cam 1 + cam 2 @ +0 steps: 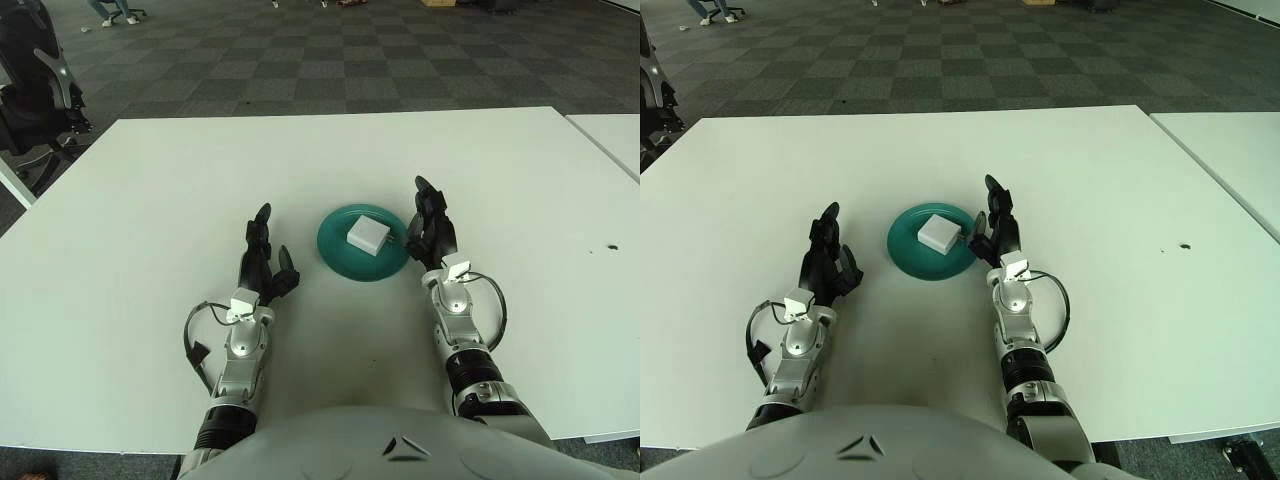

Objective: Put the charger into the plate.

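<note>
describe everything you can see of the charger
The charger is a small white block with rounded edges, plastic by its look. It lies flat inside the round teal plate, toward its far right part. Something small and dark juts from its right side, too small to identify. The right hand stands at the plate's right rim with fingers spread, not gripping the charger; contact cannot be told.
</note>
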`<state>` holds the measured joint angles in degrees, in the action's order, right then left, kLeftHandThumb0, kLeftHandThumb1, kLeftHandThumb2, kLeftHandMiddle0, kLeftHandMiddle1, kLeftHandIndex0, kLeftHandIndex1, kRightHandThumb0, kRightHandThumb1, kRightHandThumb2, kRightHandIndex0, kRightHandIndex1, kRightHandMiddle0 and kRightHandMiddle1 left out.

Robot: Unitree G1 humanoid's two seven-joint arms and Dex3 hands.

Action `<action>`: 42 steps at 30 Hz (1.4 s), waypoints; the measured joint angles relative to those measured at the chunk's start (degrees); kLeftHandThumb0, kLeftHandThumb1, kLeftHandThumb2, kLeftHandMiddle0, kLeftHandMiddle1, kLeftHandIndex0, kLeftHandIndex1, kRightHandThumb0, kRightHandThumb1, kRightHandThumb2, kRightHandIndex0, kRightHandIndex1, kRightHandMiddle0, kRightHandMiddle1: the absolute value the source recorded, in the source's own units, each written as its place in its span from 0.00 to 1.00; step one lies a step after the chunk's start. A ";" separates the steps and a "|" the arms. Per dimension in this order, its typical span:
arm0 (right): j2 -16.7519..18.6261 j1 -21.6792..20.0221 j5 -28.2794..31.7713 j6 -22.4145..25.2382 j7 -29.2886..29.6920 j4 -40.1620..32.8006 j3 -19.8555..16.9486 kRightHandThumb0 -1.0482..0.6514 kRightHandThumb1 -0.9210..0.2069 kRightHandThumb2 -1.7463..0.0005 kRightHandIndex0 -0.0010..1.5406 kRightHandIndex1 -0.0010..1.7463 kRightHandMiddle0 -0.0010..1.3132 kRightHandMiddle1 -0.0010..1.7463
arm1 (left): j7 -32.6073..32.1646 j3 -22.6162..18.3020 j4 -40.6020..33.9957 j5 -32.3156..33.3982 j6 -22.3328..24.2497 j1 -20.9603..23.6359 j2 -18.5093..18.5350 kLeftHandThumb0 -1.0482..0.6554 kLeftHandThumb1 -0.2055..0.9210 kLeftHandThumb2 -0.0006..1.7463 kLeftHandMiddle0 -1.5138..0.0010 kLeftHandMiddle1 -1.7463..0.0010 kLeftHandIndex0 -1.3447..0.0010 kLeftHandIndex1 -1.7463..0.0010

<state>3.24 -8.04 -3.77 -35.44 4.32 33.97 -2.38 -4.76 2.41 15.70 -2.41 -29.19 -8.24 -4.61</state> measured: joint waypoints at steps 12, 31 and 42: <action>-0.02 0.64 0.13 -0.03 0.13 -0.93 0.15 0.11 0.00 0.41 0.01 0.00 0.00 0.25 | 0.35 -0.14 0.41 0.48 -1.98 0.12 0.04 0.07 1.00 0.65 0.94 0.99 1.00 0.85; -4.78 4.82 -2.68 13.32 -1.06 -7.59 2.39 0.06 0.00 0.41 0.00 0.00 0.00 0.08 | 2.20 -0.17 0.55 1.75 -2.88 0.10 0.18 0.08 1.00 0.66 0.95 1.00 1.00 0.85; -8.23 8.89 -1.58 21.75 -3.49 -16.56 1.48 0.06 0.00 0.43 0.00 0.00 0.00 0.01 | 2.00 -0.15 0.42 0.86 -3.35 0.09 0.23 0.08 1.00 0.66 0.97 1.00 1.00 0.87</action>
<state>-4.99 0.84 -5.35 -13.69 0.83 17.41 -0.90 -2.76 2.26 16.12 -1.55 -32.54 -8.15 -4.37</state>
